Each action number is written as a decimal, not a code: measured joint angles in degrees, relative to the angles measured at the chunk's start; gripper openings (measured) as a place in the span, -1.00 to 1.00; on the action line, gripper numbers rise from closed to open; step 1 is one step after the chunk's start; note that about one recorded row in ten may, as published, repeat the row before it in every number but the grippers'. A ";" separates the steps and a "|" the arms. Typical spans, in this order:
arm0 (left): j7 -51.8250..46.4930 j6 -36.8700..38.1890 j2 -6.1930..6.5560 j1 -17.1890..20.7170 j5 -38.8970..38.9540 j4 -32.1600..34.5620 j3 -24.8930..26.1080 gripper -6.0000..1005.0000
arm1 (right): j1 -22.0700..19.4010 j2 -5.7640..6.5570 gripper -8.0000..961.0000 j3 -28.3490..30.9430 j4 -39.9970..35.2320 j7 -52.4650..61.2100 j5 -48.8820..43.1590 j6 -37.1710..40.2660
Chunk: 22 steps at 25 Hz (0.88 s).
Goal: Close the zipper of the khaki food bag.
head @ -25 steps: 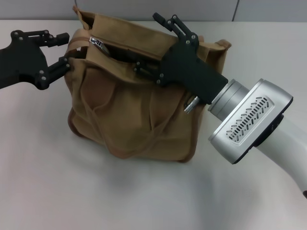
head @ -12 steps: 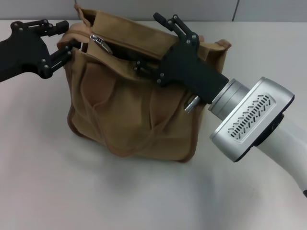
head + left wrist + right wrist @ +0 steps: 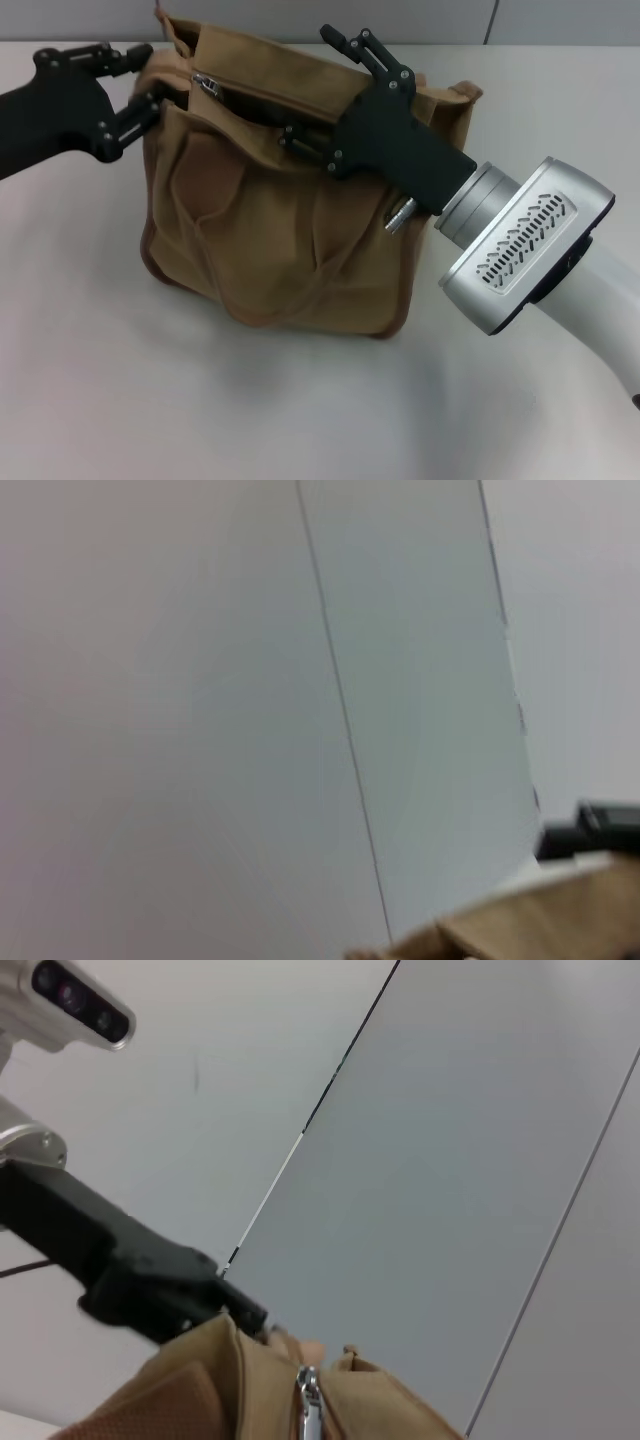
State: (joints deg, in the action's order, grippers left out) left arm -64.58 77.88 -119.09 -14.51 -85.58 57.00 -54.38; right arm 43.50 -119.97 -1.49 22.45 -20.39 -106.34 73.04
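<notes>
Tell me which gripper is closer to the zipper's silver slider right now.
Left. The left gripper is at the khaki food bag's left top corner, just beside the slider. The right gripper is over the bag's top further right, farther along the open zipper.

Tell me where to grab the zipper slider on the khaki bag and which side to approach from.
Grip the silver pull tab of the zipper slider, which sits at the khaki bag's left end. Approach from above, on the robot's left side: the tab looks exposed on the top panel there, with the track running right toward the right end effector. The left end effector is already beside that corner.
</notes>
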 joint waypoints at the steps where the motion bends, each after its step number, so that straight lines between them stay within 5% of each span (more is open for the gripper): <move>1: 0.11 0.02 0.02 0.04 1.32 -0.47 -0.08 -0.21 | 0.00 0.00 0.72 0.00 0.00 0.00 0.00 0.00; 18: 5.14 -0.36 0.12 -0.21 4.51 -4.71 -0.65 -0.32 | 0.00 0.00 0.72 0.09 -0.11 0.06 0.00 -0.01; 22: 5.16 -0.32 0.12 -0.38 4.52 -5.08 -0.65 -0.59 | -0.04 0.00 0.72 0.09 0.00 0.09 0.00 0.00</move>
State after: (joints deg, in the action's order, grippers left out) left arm -59.43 77.57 -118.96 -14.89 -81.06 51.92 -55.03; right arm 43.46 -119.97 -1.41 22.45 -20.30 -106.34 73.04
